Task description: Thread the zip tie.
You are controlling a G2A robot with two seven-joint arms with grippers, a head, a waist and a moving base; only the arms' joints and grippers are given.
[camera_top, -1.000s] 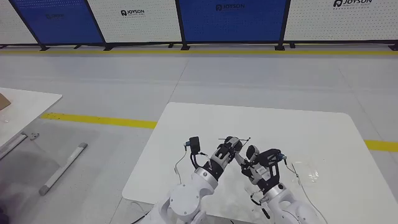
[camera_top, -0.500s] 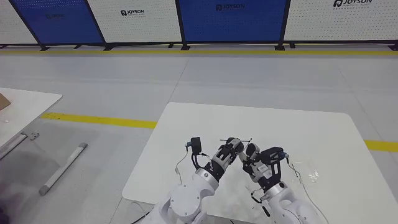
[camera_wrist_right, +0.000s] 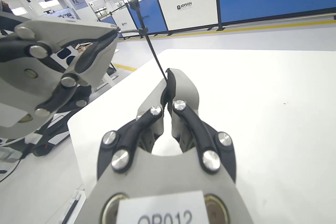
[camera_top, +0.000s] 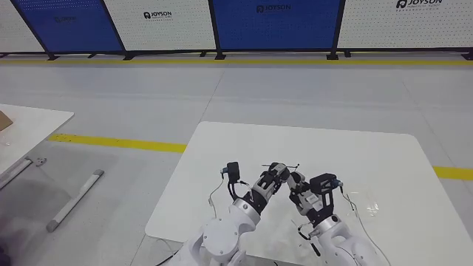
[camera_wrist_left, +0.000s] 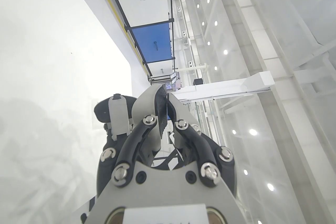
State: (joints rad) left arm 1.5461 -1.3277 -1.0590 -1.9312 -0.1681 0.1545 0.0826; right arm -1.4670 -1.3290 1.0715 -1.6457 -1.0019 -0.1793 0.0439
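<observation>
Top view: the white worktop (camera_top: 310, 144) fills the lower centre of the frame; both arms come up from the bottom edge and meet above it; the left gripper (camera_top: 276, 170) and the right gripper (camera_top: 295, 180) sit just beside each other, with the thin black zip tie (camera_top: 285, 166) held off the worktop as a short dark line across their tips; a clear plastic piece (camera_top: 363, 205) lies on the worktop at lower right, near the right arm; blue and white barrier panels (camera_top: 273, 7) line the top of the frame.

Left wrist view: the left gripper (camera_wrist_left: 166, 96) has its jaws pressed together, ribbed black pads (camera_wrist_left: 160, 110) touching; what they grip is too thin to make out here; the worktop (camera_wrist_left: 52, 51) lies beyond.

Right wrist view: the right gripper (camera_wrist_right: 168, 76) has its jaws closed on one end of the zip tie (camera_wrist_right: 155, 54); the strap rises tilted from the tips to a small block, then on to a thicker end; the left gripper (camera_wrist_right: 117, 31), jaws closed, pinches a thin piece that meets that block; whether it passes through cannot be told.
</observation>
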